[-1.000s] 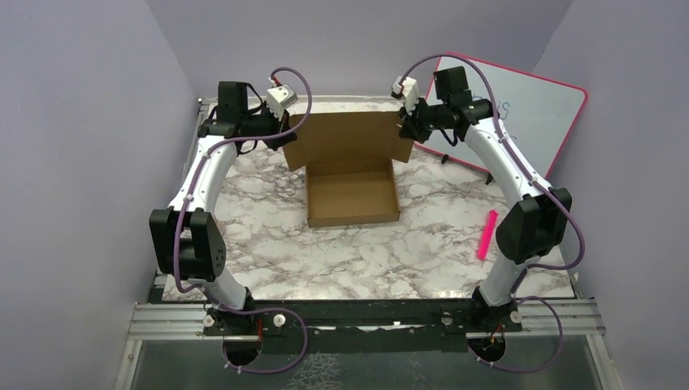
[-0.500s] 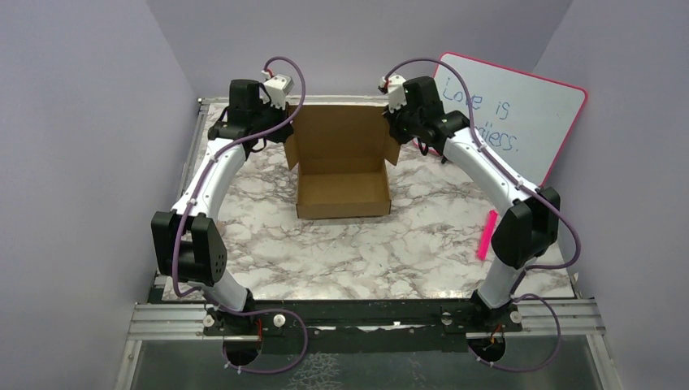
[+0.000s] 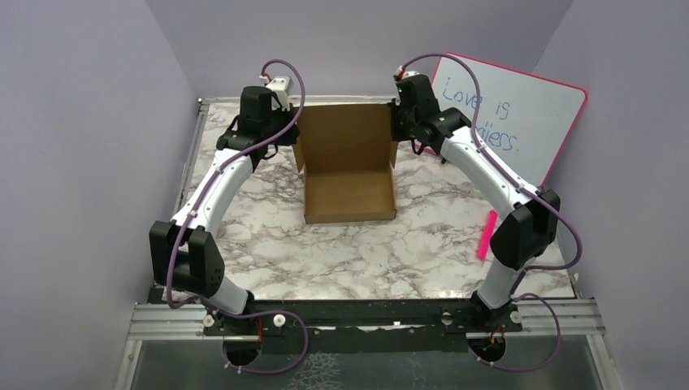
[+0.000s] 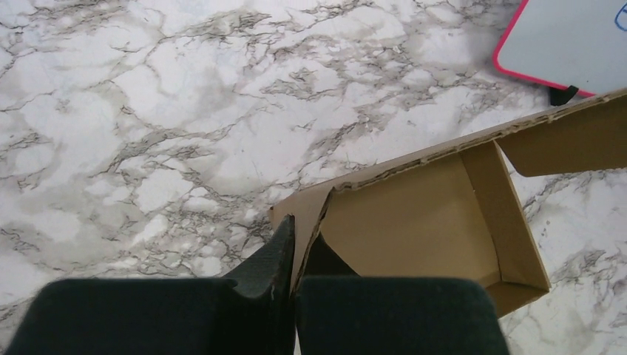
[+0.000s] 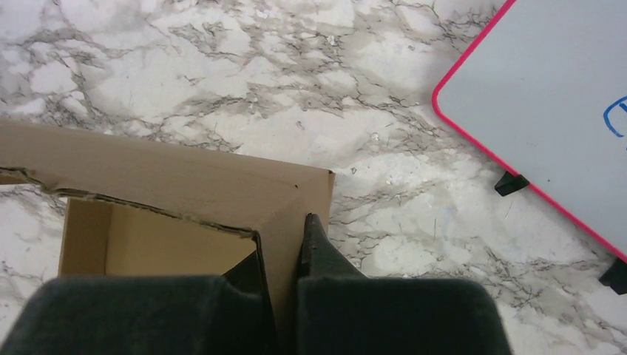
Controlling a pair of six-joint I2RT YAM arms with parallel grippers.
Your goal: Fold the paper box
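Note:
The paper box (image 3: pixel 348 175) is plain brown cardboard, a shallow open tray with its lid panel standing upright at the far side. My left gripper (image 3: pixel 294 132) is shut on the lid's left side flap, and the left wrist view shows its fingers (image 4: pixel 273 259) pinching the cardboard edge (image 4: pixel 414 214). My right gripper (image 3: pixel 396 122) is shut on the lid's right side flap; the right wrist view shows the flap (image 5: pixel 281 214) clamped between its fingers (image 5: pixel 314 248). Both side flaps stand out from the lid.
A pink-rimmed whiteboard (image 3: pixel 520 114) with blue writing leans at the back right, close behind my right arm; it also shows in the right wrist view (image 5: pixel 547 96). A pink marker (image 3: pixel 487 234) lies on the marble table (image 3: pixel 325 252) at the right.
Both grippers turned with the lid's side flaps, staying nearly in place. The box tray shifted slightly left, then back right.

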